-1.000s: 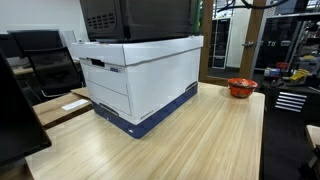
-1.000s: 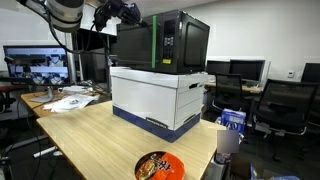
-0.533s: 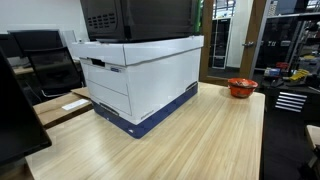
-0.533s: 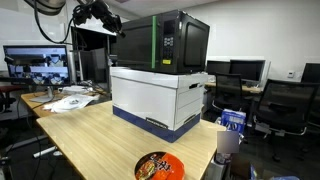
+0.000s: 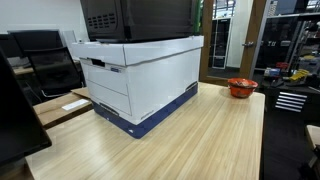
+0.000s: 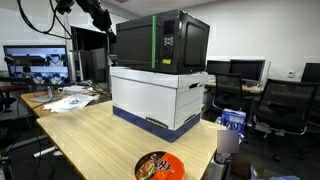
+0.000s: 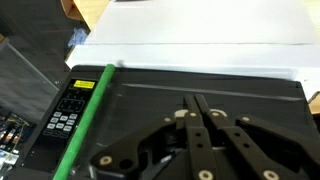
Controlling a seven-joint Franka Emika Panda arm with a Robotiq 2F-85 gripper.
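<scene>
Gripper (image 7: 197, 101) with jaws pressed together and holding nothing, poised in front of the black microwave (image 7: 240, 85), apart from it. The microwave rests on a white storage box (image 6: 155, 95), which stands on the wooden table (image 5: 205, 140).

A white box (image 5: 140, 80) with a blue base stands on the wooden table (image 5: 210, 140). A red bowl (image 5: 241, 87) sits near the table's edge, well apart from the box. Papers (image 6: 70, 100) lie near a lit monitor (image 6: 36, 63). Black office chairs (image 6: 285, 105) stand beyond the table.
</scene>
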